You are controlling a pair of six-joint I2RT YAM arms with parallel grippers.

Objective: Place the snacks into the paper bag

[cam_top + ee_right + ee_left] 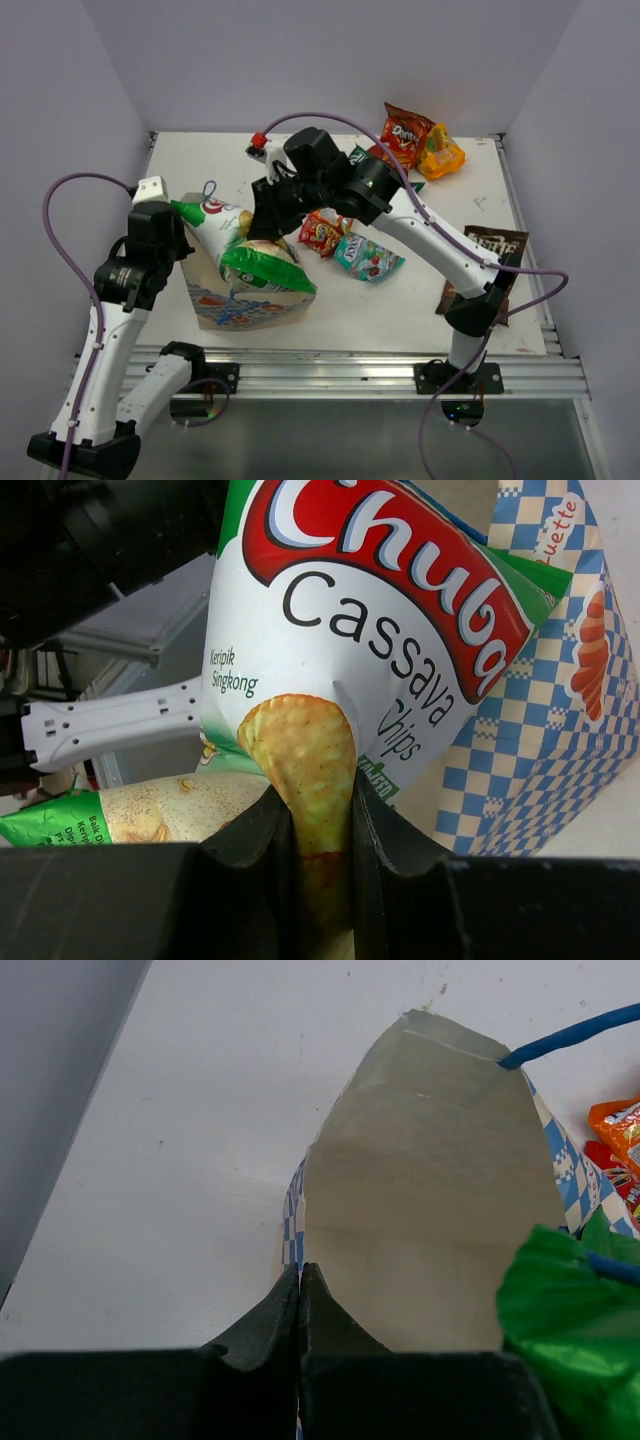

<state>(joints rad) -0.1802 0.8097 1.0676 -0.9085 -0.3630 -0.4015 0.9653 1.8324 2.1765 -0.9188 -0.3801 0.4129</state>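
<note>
Currently:

1. Left gripper (300,1282) is closed, pinching the rim of the paper bag (238,310). That pinch is what props the mouth open. The bag stands upright on the table (400,310), just in front of the left arm.
2. Right gripper (322,810) has a fold of the cassava chips packet (370,630) clamped between its jaws. How firm the hold is, I can't tell. The packet is at the bag mouth, mostly outside it.
3. The green lower end of that packet (266,268) sticks out over the rim.
4. Risk: the cassava packet looks big for that mouth. If it's let go here, it'll likely slide out onto the table.
5. Risk: the left pinch is on thin paper. Pushing the packet down could tear the rim or pull it free, and the mouth would collapse.
6. Risk: the bag is upright, but any shove from the right arm could tip it and spill the contents.
7. Risk: the red packet (322,232) and teal packet (368,256) lie just beside the right arm. A careless pull-back would scatter them.
8. Other snacks lie well apart at the far and right edges, so the job is nowhere near done.
</note>
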